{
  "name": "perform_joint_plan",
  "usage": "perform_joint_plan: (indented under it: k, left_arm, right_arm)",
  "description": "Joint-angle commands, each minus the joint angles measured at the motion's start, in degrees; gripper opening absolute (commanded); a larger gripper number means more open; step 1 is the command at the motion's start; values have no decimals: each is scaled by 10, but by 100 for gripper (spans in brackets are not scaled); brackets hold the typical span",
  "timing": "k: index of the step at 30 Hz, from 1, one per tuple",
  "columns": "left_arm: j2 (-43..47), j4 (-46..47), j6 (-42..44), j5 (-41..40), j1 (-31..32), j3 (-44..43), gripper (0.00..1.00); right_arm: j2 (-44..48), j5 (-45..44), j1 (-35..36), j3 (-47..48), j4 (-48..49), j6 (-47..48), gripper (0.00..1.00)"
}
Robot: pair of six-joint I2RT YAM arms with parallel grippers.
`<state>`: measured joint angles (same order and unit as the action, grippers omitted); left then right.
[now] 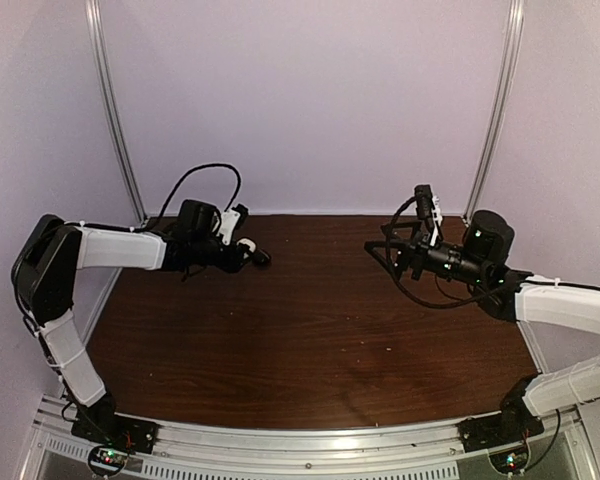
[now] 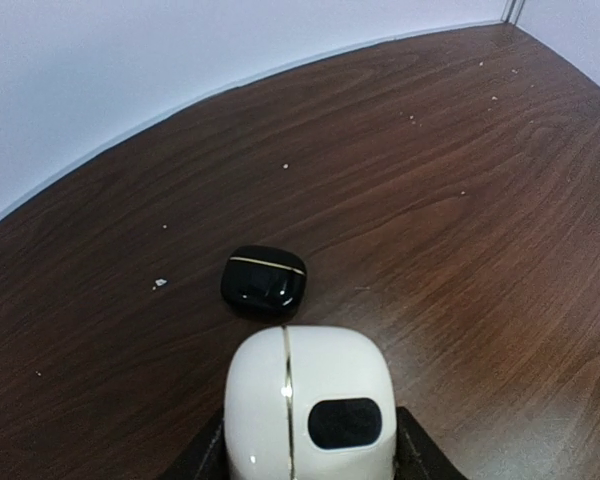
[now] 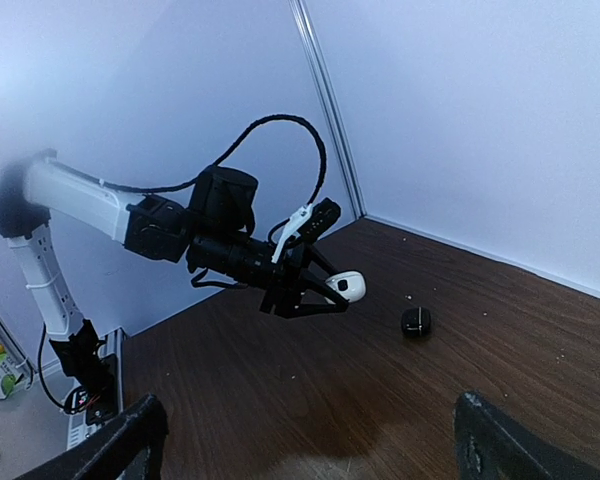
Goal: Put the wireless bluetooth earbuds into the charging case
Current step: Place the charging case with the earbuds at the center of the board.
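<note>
My left gripper [image 2: 310, 445] is shut on a closed white charging case [image 2: 308, 405] with a dark oval window, and holds it a little above the table. This case also shows in the top view as a white case [image 1: 246, 246], at the tip of the left gripper [image 1: 248, 250]. A closed black charging case [image 2: 264, 280] lies on the wood just beyond it; the same black case [image 3: 415, 321] lies right of the held white case [image 3: 348, 287]. My right gripper [image 3: 310, 450] hangs open and empty over the table's right side, facing the left arm. The earbuds are out of view.
The brown wooden table [image 1: 310, 330] is walled in by pale panels with two metal posts [image 1: 115, 110] at the back corners. The left arm [image 3: 90, 200] reaches across the right wrist view. Small white specks [image 2: 160, 283] dot the wood.
</note>
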<state>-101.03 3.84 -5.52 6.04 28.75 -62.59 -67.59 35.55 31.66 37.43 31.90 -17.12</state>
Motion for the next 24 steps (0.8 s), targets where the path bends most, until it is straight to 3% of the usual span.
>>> perform_joint_plan:
  k: [1,15,24]
  left_arm:
    - [-49,-16,-9,12,-19,-47,25]
    - [-171,-49,-38,39,-35,-121,26]
    - [-203,-60,-37,32,-35,-133,36]
  right_arm:
    - [8,19,-4,-10,31,-10,100]
    - [3,1,-5,-26,39,-26,100]
    - [-20,-33,-8,-14,20,-49,100]
